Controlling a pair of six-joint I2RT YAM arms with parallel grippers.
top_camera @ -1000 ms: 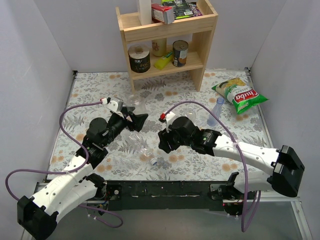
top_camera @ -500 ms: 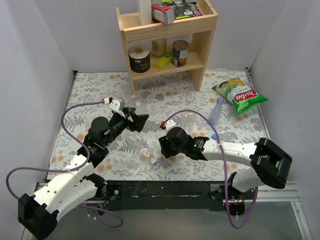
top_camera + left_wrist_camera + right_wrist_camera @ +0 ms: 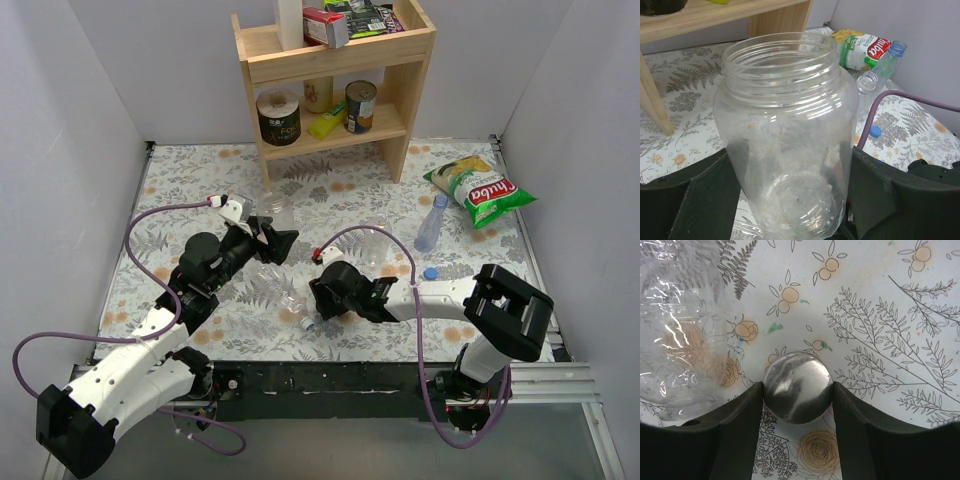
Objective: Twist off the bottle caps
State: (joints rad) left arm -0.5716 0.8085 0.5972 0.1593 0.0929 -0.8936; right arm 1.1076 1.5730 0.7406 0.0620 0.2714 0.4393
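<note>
My left gripper (image 3: pixel 268 240) is shut on the wide-mouthed clear bottle (image 3: pixel 785 130) and holds it up; its mouth is open, with no cap on it. My right gripper (image 3: pixel 798 390) is shut on the silver cap (image 3: pixel 798 387), low over the flowered tablecloth. I cannot tell whether the cap touches the cloth. In the top view the right gripper (image 3: pixel 320 300) is near the table's front middle. A clear bottle (image 3: pixel 278 290) lies between the grippers with a blue cap (image 3: pixel 306 323) on it. An uncapped clear bottle (image 3: pixel 375 240) stands behind. A blue-tinted bottle (image 3: pixel 432 222) stands upright; a loose blue cap (image 3: pixel 430 272) lies near it.
A wooden shelf (image 3: pixel 335 60) with tin cans and a yellow bottle stands at the back. A chips bag (image 3: pixel 480 188) lies at the back right. White walls close in the left, the right and the back. Purple cables loop over both arms.
My right arm has folded down, bringing the silver cap low over the cloth. My left gripper has barely moved.
</note>
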